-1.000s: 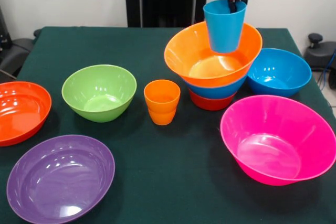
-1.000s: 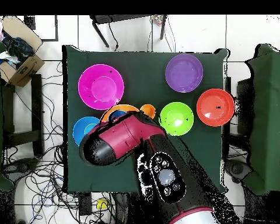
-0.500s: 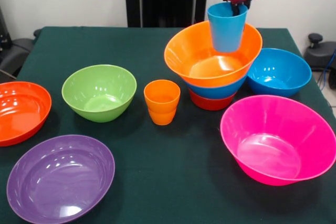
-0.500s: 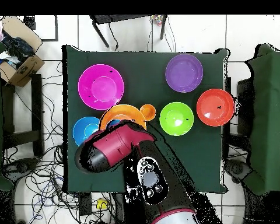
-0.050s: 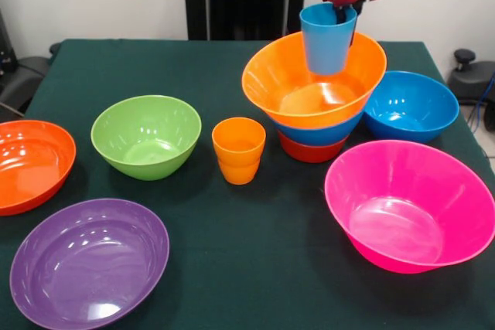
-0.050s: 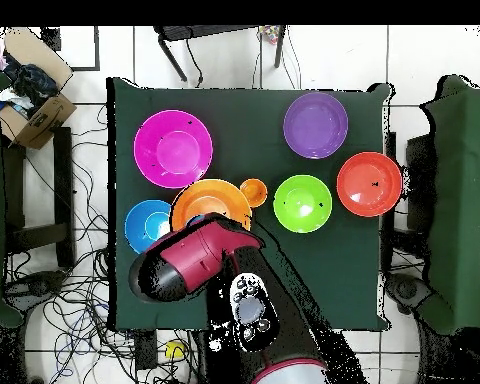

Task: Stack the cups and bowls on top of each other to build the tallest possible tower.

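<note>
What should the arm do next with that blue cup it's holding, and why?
Probably ease the light blue cup toward the middle of the orange bowl and then lower it. The gripper holds it by the rim, upright, above the far part of that bowl, which tops the tower of three bowls. It appears not yet set down.

Eight bowls (image 5: pixel 313 81): one orange, two blue, two red-orange, one lime green, one purple, one large pink. Three of them are nested, right of centre. The cups (image 5: pixel 239 150) number at least two: one light blue, one orange.
</note>
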### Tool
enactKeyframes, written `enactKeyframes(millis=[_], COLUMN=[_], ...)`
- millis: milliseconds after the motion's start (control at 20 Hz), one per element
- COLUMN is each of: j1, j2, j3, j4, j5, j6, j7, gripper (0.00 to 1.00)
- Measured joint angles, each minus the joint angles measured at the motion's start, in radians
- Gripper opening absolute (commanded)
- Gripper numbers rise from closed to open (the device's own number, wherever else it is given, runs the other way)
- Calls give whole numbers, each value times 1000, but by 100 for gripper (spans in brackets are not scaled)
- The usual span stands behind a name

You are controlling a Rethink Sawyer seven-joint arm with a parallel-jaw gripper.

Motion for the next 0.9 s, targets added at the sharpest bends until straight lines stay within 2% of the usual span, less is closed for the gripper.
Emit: enactKeyframes(millis=[400,900], j1=[9,112], j2=[39,80], j3=[-20,-51], j4=[0,3], j5=[0,30], j6=[-14,-32], j7=[0,10], gripper=[0,0])
